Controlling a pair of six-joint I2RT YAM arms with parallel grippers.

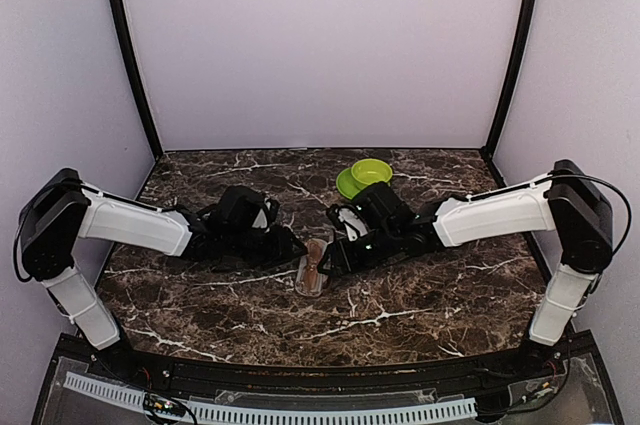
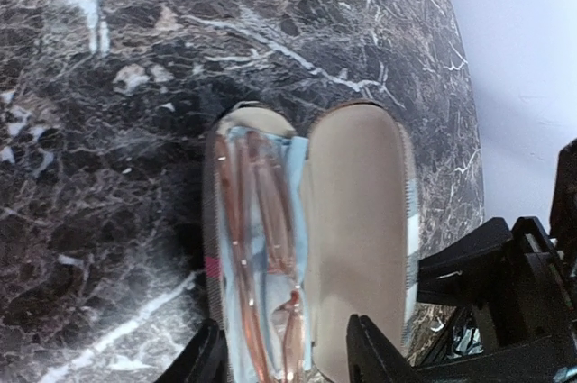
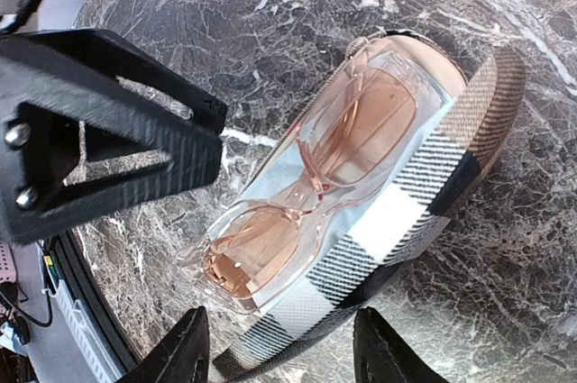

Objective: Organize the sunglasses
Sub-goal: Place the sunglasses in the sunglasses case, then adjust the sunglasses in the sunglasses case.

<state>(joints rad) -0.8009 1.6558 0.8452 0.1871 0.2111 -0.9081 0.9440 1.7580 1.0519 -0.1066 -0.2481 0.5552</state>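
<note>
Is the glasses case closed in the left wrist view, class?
No: the case lies open, its lid folded back beside the half where the pink sunglasses rest.

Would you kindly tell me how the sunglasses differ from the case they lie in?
The sunglasses are see-through pink; the case is opaque, plaid outside. The sunglasses are smaller and lie inside; the case is open and holds them. Both are long, narrow and aligned lengthwise.

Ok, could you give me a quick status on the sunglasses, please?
Left hand open over case. Right hand astride case end, grip unclear. Sunglasses in open case, lid not shut. Nothing blocking.
</note>
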